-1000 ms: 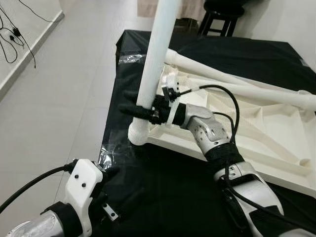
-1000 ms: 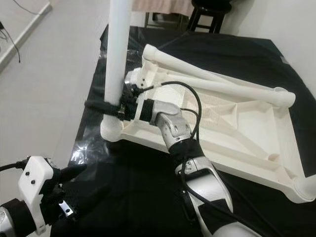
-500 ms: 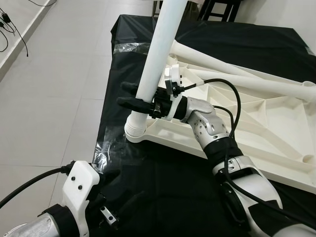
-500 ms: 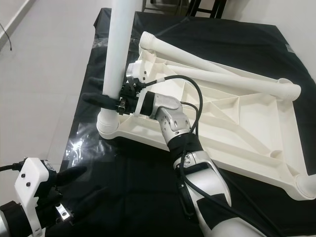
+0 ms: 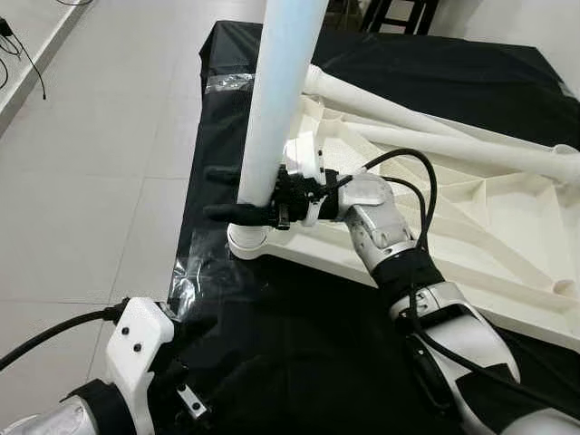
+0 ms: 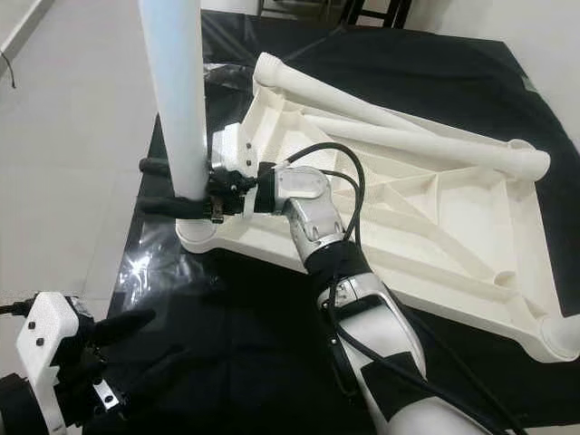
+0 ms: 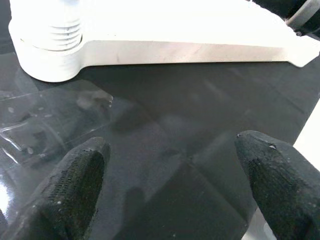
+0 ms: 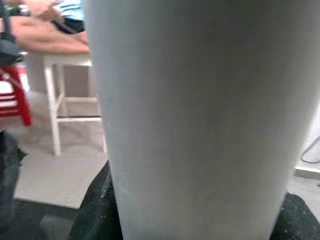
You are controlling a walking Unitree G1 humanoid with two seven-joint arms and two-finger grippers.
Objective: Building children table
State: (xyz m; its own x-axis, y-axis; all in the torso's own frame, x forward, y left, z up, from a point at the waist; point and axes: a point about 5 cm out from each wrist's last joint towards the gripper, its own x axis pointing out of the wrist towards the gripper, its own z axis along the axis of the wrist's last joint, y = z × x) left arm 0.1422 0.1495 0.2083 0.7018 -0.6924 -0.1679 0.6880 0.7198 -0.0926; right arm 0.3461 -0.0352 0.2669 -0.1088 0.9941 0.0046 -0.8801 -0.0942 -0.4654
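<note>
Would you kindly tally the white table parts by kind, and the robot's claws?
Tabletop, upside down: 1
Legs: 4: one upright in the right claw, two lying across the tabletop, one standing in its near right corner
Claws: 2: right, and left claw open
Total: 7

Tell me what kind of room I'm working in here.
Probably a tiled room in a home: grey floor tiles, a dark stool, and a low surface under black cloth holding the upturned white tabletop.
</note>
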